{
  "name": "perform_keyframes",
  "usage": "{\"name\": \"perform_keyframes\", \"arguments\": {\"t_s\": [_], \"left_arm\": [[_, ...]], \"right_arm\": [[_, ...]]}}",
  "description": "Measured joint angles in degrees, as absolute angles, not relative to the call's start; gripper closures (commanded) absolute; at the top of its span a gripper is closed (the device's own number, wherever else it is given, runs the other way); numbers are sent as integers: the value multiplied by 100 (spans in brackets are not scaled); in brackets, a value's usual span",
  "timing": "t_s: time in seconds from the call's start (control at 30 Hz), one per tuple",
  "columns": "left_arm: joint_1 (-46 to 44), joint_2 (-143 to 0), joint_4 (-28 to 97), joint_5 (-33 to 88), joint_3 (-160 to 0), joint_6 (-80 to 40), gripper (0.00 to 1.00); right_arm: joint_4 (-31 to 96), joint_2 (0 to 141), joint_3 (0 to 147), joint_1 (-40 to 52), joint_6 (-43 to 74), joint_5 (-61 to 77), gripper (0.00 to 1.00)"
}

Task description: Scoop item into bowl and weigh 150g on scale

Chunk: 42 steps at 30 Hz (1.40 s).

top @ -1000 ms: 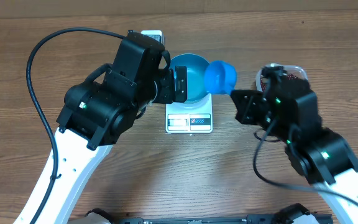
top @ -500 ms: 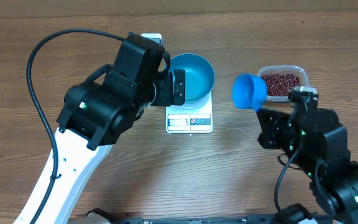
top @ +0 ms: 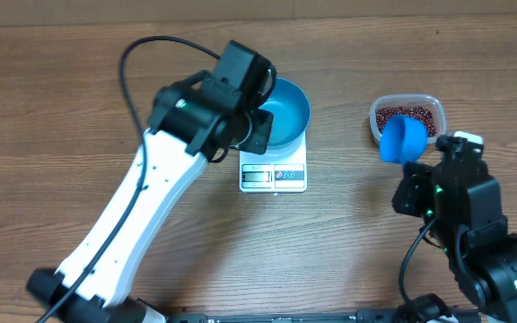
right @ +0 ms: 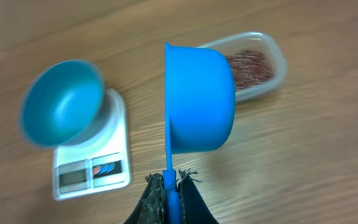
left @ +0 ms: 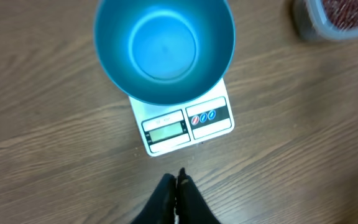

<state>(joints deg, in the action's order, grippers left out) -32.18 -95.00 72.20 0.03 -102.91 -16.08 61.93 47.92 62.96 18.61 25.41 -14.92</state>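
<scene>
Fingers of the left gripper [left: 176, 185] are pressed flat together with nothing between them, hanging over bare desk [left: 42, 174] just on the display side of the scale [left: 188, 123]. On my other arm, the right gripper [right: 169, 184] is clenched on the handle of the blue scoop [right: 199, 99], which is turned on its side over the near rim of the clear tub [right: 279, 57]. All the beans [right: 248, 65] I can see lie in that tub, toward the desk's far right corner. On the scale sits the bowl [left: 216, 68], near the middle of the far edge, its inside plain blue.
</scene>
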Motion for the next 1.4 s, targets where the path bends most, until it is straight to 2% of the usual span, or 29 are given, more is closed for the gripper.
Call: {"name": "perform_keyframes", "arguments": {"t_s": [0.27, 0.47, 0.73, 0.9, 1.4], "left_arm": [[-3492, -9824, 6484, 93, -9518, -1496, 95], [-3568, -9854, 5607, 305, -8420, -1479, 96], [-4392, -9859, 4991, -851, -7848, -1472, 96], [-4340, -9859, 4545, -1229, -7498, -1457, 96], [-4303, -9861, 3297, -1116, -6628, -462, 96]], "right_arm": [[6202, 5583, 6302, -102, 1977, -502, 96], [5955, 6106, 6302, -1109, 1433, 611, 96], [5839, 6169, 6302, -1299, 1278, 1037, 96], [5808, 6169, 6302, -1304, 1253, 1109, 96], [5756, 6169, 6302, -1304, 1238, 1160, 96]]}}
